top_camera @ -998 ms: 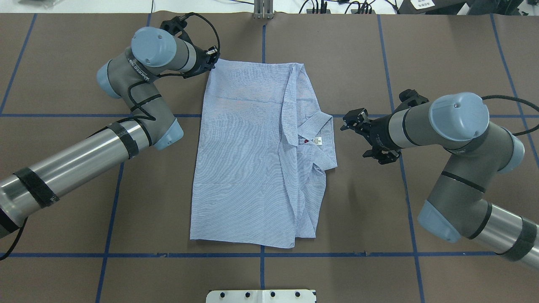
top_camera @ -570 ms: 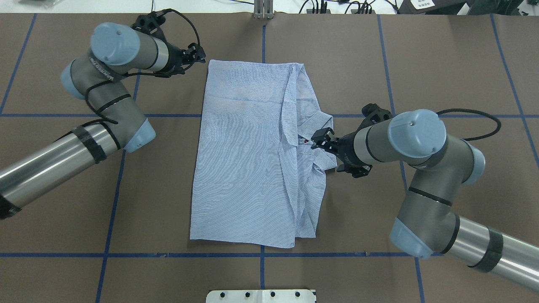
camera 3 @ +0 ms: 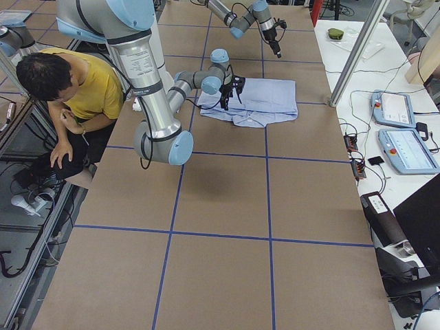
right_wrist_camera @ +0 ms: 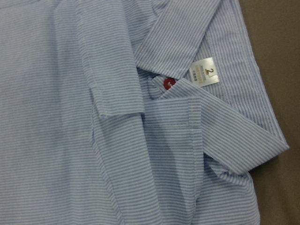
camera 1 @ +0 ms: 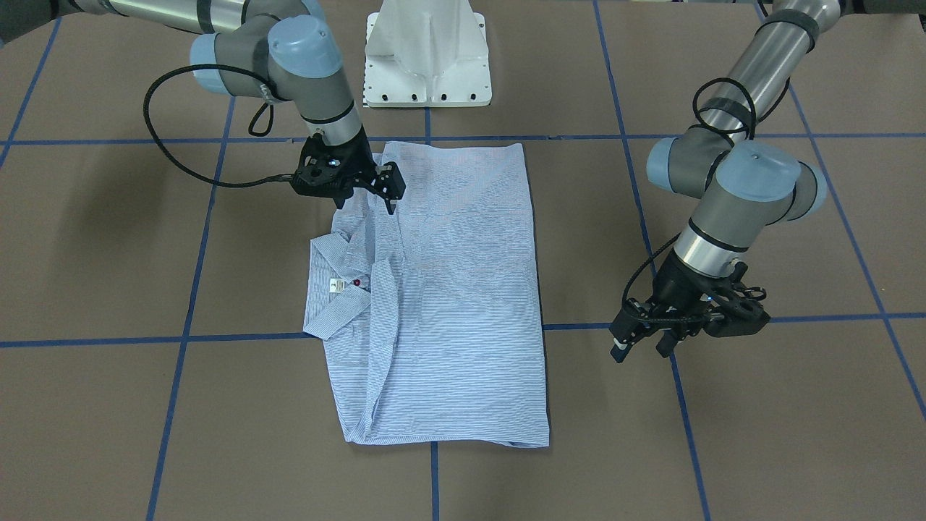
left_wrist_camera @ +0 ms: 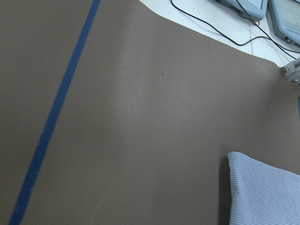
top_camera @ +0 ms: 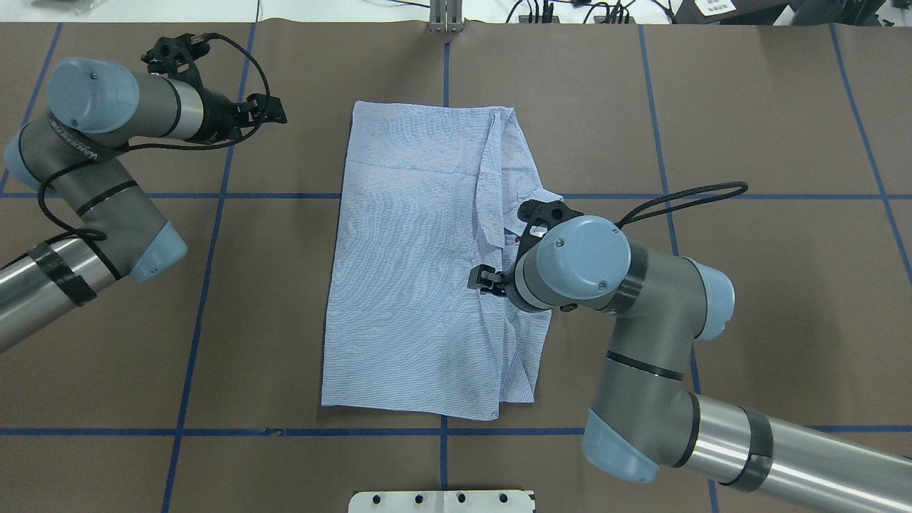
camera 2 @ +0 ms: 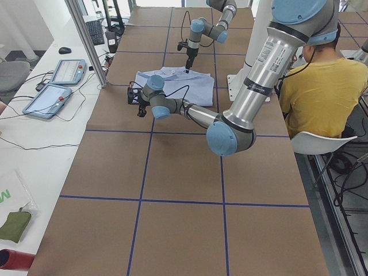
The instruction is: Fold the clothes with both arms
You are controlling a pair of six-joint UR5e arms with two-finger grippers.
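Observation:
The clothes are one light-blue striped shirt, lying folded into a tall rectangle mid-table, with its collar, white label and a red button on its right side. My right gripper hovers open over the shirt just beside the collar, nothing between its fingers. From overhead only one finger shows clearly under the wrist. My left gripper is open above bare table, well off the shirt's far-left corner. It also shows overhead as my left gripper.
Blue tape lines cross the brown table cover. The white pedestal base stands at the robot's edge. A person in a yellow shirt sits beside the table. Tablets and cables lie on the white bench past the far edge.
The right arm has swung left, carrying its gripper from off the shirt's right edge to over the fabric below the collar. The left gripper has pulled away leftward from the shirt's far-left corner.

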